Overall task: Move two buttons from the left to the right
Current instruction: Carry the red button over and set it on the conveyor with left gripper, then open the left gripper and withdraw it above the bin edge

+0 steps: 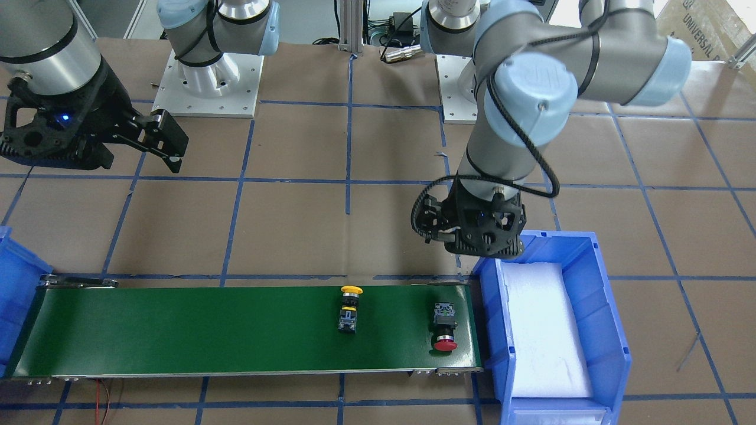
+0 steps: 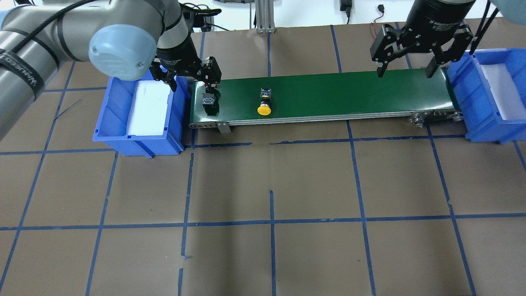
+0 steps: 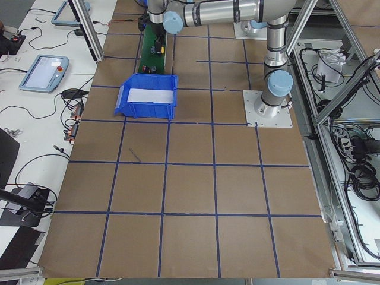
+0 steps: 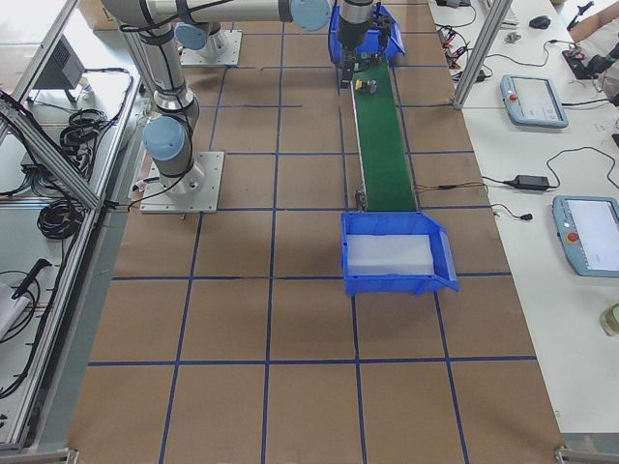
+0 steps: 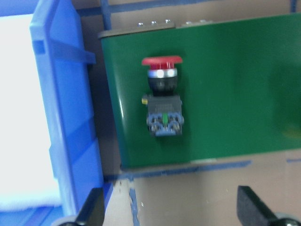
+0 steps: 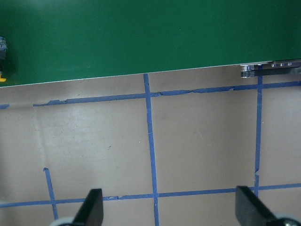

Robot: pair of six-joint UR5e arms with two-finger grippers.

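Observation:
The red button (image 2: 209, 101) lies on its side at the left end of the green conveyor belt (image 2: 349, 90); it also shows in the left wrist view (image 5: 162, 96). The yellow button (image 2: 264, 103) lies on the belt a little to its right. My left gripper (image 2: 192, 84) hangs open and empty above the red button, near the belt's front edge, and touches nothing; its fingers (image 5: 91, 209) show at the bottom of the left wrist view. My right gripper (image 2: 404, 74) is open and empty above the table in front of the belt's right part.
A blue bin (image 2: 117, 111) with white foam stands at the belt's left end. A second blue bin (image 2: 468, 102) with white foam stands at the right end. Brown paper with blue tape lines (image 2: 271, 222) covers the table.

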